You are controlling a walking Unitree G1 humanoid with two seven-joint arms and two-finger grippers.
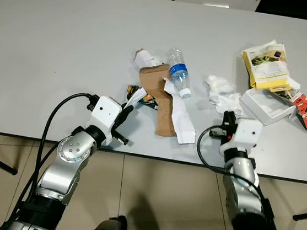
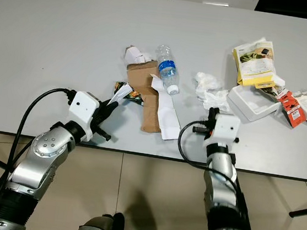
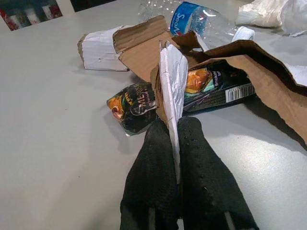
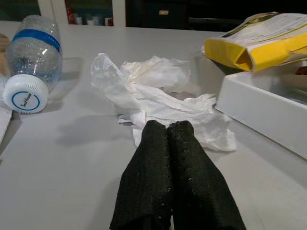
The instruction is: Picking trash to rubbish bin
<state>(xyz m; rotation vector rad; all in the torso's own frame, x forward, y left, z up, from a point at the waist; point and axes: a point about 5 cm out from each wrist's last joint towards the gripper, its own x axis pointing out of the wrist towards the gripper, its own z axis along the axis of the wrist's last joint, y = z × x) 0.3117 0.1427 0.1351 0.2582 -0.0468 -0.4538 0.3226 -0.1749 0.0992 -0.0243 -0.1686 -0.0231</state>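
At the near edge of a grey desk, the left gripper pinches a white flap of the torn cardboard packaging, its fingers clamped on the sheet. The right gripper moves with fingers pressed together, tips touching crumpled white tissue. A plastic bottle (blue label, cap on) lies across the cardboard; a yellow packet sits on a white tray
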